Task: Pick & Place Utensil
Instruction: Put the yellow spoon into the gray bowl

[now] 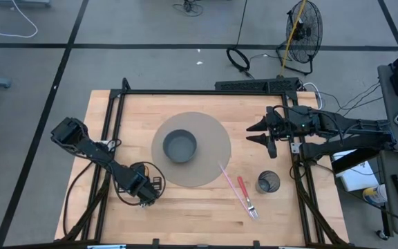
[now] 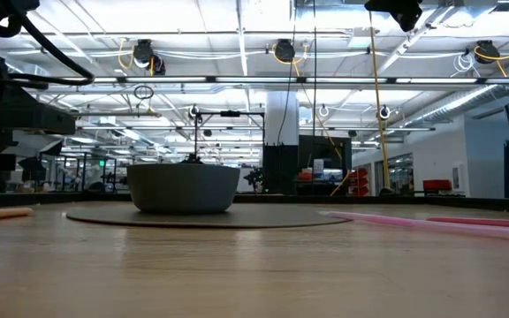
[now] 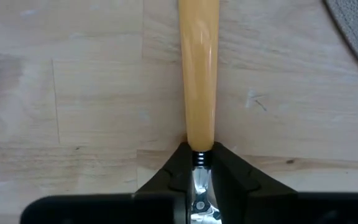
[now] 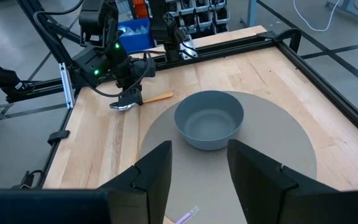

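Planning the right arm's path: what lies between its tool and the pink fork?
The red-handled utensil lies between the right tool and the pink fork; the mesh cup stands just beside that line, high view.

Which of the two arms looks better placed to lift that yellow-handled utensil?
The left: its pincer is already closed on the yellow-handled utensil beside the mat. The right pincer hangs open, far across the table.

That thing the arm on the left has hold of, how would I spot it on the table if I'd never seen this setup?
Start at the round grey mat with the grey bowl in the middle of the wooden table. Just off the mat's edge on the left arm's side, the left end effector is shut on a utensil lying flat on the wood. Its handle is pale yellow-orange with a metal neck, unlike the pink and red utensils lying across the table.
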Available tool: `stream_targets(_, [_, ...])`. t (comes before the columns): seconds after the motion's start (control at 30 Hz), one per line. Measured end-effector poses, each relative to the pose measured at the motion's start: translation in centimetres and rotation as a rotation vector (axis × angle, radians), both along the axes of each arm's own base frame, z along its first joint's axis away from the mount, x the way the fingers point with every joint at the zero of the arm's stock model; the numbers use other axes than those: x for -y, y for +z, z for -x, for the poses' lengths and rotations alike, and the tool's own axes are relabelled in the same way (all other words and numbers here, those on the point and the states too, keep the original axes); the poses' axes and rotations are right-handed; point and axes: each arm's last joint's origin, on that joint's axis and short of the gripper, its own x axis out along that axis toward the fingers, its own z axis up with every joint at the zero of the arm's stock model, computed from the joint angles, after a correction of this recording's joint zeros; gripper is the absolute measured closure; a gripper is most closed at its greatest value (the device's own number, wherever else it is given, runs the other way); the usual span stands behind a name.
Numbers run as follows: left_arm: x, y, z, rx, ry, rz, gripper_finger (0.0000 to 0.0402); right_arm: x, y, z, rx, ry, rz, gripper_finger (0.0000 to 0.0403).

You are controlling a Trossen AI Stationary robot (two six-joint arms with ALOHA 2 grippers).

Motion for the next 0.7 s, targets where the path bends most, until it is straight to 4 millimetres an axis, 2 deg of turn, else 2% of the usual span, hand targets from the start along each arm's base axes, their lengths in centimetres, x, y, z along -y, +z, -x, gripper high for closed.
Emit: stream_targets(0.7, [0.44, 0.43, 0.01, 0.004, 0.004, -0.017, 0.0369, 0.0, -0.01, -0.01, -0.001, 0.0, 0.0, 0.025])
